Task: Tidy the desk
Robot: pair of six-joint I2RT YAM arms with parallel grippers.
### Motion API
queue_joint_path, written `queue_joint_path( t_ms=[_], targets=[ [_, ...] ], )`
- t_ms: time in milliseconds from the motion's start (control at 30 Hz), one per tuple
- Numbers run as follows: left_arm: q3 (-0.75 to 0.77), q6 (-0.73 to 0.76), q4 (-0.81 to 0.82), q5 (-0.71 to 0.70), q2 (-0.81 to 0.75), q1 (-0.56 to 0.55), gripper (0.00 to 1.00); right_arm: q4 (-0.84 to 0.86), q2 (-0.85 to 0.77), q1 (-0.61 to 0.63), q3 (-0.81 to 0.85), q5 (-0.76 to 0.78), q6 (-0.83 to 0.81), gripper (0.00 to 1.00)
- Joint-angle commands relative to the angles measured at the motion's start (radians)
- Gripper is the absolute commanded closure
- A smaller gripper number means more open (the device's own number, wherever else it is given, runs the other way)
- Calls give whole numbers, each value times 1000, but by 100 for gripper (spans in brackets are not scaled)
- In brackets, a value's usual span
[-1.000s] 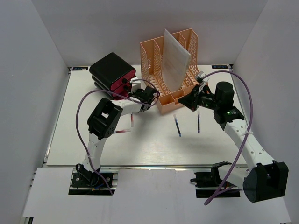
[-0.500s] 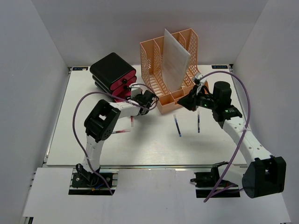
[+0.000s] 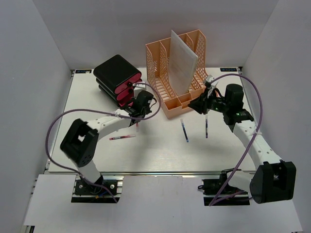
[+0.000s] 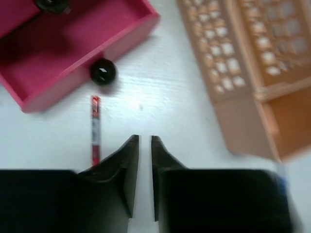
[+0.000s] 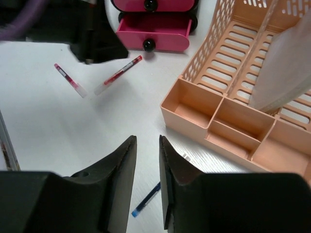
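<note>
The white desk (image 3: 97, 155) holds a black drawer unit (image 3: 115, 73) with its pink bottom drawer (image 4: 73, 53) pulled open. An orange file organizer (image 3: 160, 68) stands at the back with a paper sheet (image 3: 182, 60) in it. Two red pens (image 3: 122, 137) (image 4: 95, 128) lie near the drawer. Two blue pens (image 3: 184, 131) (image 3: 206, 128) lie in front of the organizer. My left gripper (image 3: 137, 112) (image 4: 145, 141) hovers just in front of the open drawer, its jaws nearly together and empty. My right gripper (image 3: 200, 106) (image 5: 148, 141) hovers before the organizer's front trays (image 5: 214, 121), with a narrow gap and empty.
Grey walls close in the desk on three sides. A purple cable loops over each arm. In the right wrist view the left arm's dark gripper (image 5: 92, 39) sits beside the red pens (image 5: 119, 74), and one blue pen (image 5: 146, 199) lies under my right jaws.
My left arm's elbow has swung out to the left and low, and its gripper has lifted and backed a little away from the drawer. My right gripper has barely moved.
</note>
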Motion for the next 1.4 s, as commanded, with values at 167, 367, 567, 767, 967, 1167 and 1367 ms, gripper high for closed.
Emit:
queue_joint_path(
  t_ms=[167, 367, 567, 767, 967, 1167, 1367],
  targets=[
    [-173, 389, -15, 407, -244, 17, 88, 11, 19, -46, -5, -24, -11, 73],
    [-148, 455, -124, 373, -205, 46, 74, 11, 33, -61, -5, -30, -11, 73],
    [-99, 336, -110, 297, -93, 55, 63, 11, 31, -77, -5, -41, -9, 73],
    [-38, 259, -141, 183, -13, 55, 55, 10, 27, -83, -5, -50, -12, 73],
    [-27, 236, -161, 116, 21, 55, 50, 7, 18, -83, -3, -54, -16, 73],
    [-41, 230, -153, 94, 58, 55, 49, 7, 16, -88, -3, -61, -17, 73],
    [-33, 222, -144, 94, 98, 55, 50, 7, 18, -95, -3, -62, -14, 73]
  ],
)
